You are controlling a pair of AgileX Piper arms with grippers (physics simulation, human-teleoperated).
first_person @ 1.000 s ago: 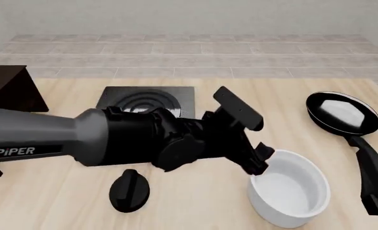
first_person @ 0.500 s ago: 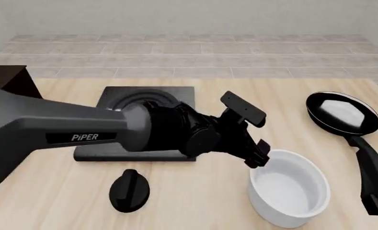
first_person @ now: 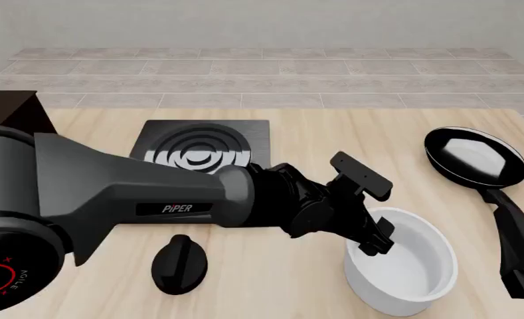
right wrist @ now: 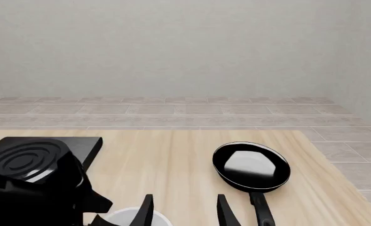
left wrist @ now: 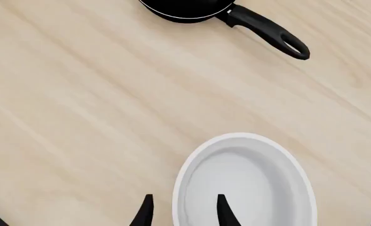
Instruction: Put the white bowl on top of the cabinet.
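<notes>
As the left arm reaches across the light wooden desk [first_person: 288, 279], its left gripper [left wrist: 184, 214] straddles the near wall of the white bowl [first_person: 404, 266], one finger outside the rim and one inside, parted, with a sliver of gap on either side of the wall, so nothing is clamped. From the front, the arm's bulk hides those fingertips and the near edge of the stove plate [first_person: 204, 143]. Only a dark corner of the cabinet [first_person: 14, 109] shows at the far left, cut off by the frame and the arm. A black knob [first_person: 179, 264] lies on the desk beside the arm, well left of the bowl. The black frying pan [first_person: 474, 156] sits to the right beyond the bowl, its handle running toward the right gripper [right wrist: 184, 214], whose parted fingers hold nothing.
</notes>
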